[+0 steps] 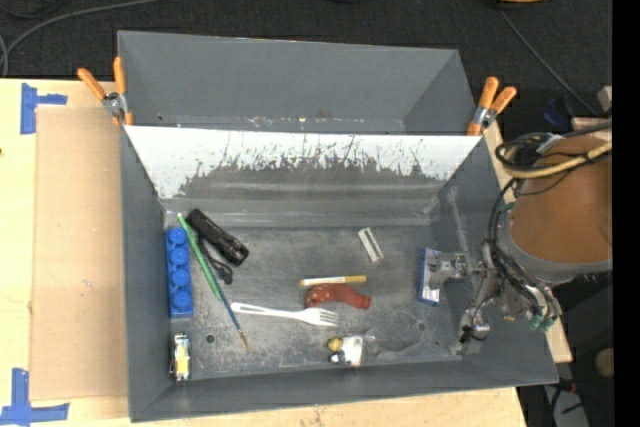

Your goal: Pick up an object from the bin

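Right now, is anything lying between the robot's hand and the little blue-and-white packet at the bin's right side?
Nothing visible. The hand hangs low at the right, the blue-and-white packet just up-left of it, the upper finger reaching right up to it. The red piece and white fork lie farther left.

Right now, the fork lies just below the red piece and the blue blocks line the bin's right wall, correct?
No: in the camera view the blue blocks line the bin's left wall; the fork does lie just below the red piece.
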Available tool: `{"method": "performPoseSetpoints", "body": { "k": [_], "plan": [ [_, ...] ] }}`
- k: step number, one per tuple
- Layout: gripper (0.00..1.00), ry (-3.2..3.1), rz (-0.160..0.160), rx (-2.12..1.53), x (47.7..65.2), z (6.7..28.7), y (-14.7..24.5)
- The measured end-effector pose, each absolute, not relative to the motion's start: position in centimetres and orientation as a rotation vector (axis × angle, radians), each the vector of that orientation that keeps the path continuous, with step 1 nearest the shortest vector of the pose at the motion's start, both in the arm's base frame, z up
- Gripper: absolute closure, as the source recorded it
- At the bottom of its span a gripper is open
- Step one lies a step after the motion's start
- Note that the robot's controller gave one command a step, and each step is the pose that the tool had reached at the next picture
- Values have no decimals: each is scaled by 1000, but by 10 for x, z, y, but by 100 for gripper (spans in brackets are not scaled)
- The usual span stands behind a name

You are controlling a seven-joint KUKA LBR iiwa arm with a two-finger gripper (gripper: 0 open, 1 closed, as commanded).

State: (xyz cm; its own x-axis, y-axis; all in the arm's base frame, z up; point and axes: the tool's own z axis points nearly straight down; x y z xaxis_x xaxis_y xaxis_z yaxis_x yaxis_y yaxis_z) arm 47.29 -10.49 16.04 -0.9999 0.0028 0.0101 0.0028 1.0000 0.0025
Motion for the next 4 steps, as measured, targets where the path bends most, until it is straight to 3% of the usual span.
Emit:
{"method": "performPoseSetpoints", "body": {
  "k": [1,2,3,4],
  "plan": [
    [0,-3139,-1,1,475,164,-105],
    [0,-3138,-2,126,479,91,-85],
    [0,-3138,0,171,472,105,-76],
    [0,-3136,-7,170,471,98,-49]
  ]
}}
